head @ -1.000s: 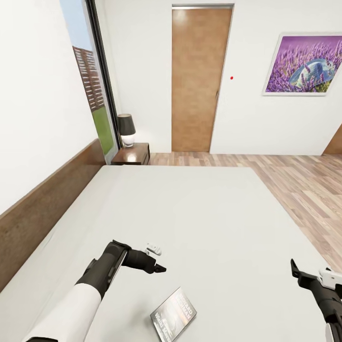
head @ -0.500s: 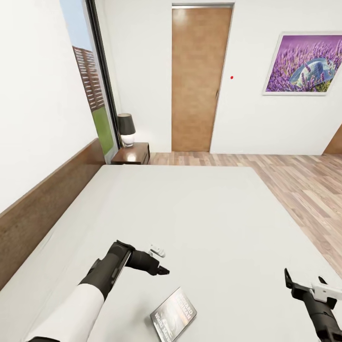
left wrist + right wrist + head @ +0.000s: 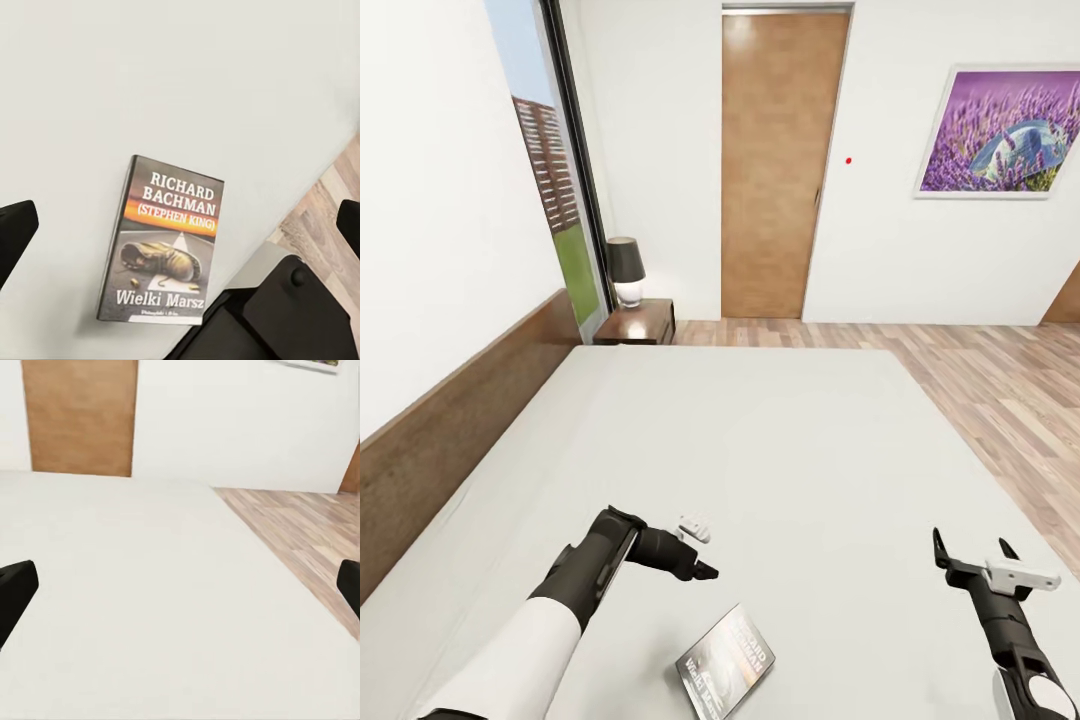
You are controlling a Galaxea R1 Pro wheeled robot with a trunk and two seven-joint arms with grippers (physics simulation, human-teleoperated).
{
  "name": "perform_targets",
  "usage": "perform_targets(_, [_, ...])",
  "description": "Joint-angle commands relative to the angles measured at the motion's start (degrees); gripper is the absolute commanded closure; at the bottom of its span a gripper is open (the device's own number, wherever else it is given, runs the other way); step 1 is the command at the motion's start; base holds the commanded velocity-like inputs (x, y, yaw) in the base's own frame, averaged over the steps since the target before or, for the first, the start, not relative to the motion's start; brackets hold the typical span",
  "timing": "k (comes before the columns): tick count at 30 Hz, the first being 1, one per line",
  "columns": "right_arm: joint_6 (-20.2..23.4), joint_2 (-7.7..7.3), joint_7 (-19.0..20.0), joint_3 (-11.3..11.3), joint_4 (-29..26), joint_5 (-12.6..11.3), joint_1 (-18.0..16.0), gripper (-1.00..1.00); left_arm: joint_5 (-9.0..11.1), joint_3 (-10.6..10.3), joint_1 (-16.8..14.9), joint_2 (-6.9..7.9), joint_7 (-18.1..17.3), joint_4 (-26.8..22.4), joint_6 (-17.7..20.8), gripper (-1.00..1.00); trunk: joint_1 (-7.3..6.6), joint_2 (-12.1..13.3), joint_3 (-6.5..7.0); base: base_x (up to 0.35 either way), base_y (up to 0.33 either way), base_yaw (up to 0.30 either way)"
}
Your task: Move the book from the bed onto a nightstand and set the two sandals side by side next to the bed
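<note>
While the thin dark-grey paperback book (image 3: 725,662) lay flat on the pale grey-white mattress bed (image 3: 780,440), left gripper (image 3: 698,548) hovered near it, fingers wide apart, empty, right gripper (image 3: 972,553) likewise spread, empty.

Pale grey-white mattress (image 3: 780,440): flat, open from 12 to 3 o'clock. Dark brown wooden headboard (image 3: 450,430) walls off 9–10 o'clock.

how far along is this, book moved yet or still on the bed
Nothing looks done yet. The book lies flat on the bed, cover up, not gripped. In hand: the left gripper hovers open just above and beside it, apparently lining up a grasp; the right gripper is open over the mattress, holding nothing. Left: lift the book, carry it to the nightstand beside the headboard, then set the sandals by the bed.
</note>
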Motion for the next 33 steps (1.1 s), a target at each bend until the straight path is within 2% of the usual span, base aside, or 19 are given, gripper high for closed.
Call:
perform_targets(1, [-0.54,0.03,0.19,-0.22,0.06,0.48,-0.07,-1.00,-0.46,0.07,-0.03,-0.08,-0.39,-0.09,0.26,-1.00,0.23,-0.46,-0.25,0.000,0.000,0.000])
perform_targets(18, [-1.10,0.11,0.19,-0.20,0.23,0.70,-0.09,-1.00,-0.46,0.07,-0.03,-0.16,-0.39,-0.09,0.26,-1.00,3.96,-7.28,-3.30,0.000,0.000,0.000])
perform_targets(30, [-1.14,0.19,0.19,-0.11,0.23,0.70,-0.09,-1.00,-0.60,-0.01,-0.02,-0.16,0.46,4.79,0.26,-1.00,3.96,-7.28,-3.30,0.000,0.000,0.000])
perform_targets(33, [-1.14,0.19,0.19,-0.11,0.23,0.70,-0.09,-1.00,-0.62,-0.02,-0.04,-0.16,0.58,6.25,0.26,-1.00,4.62,-8.48,-3.84,0.000,0.000,0.000])
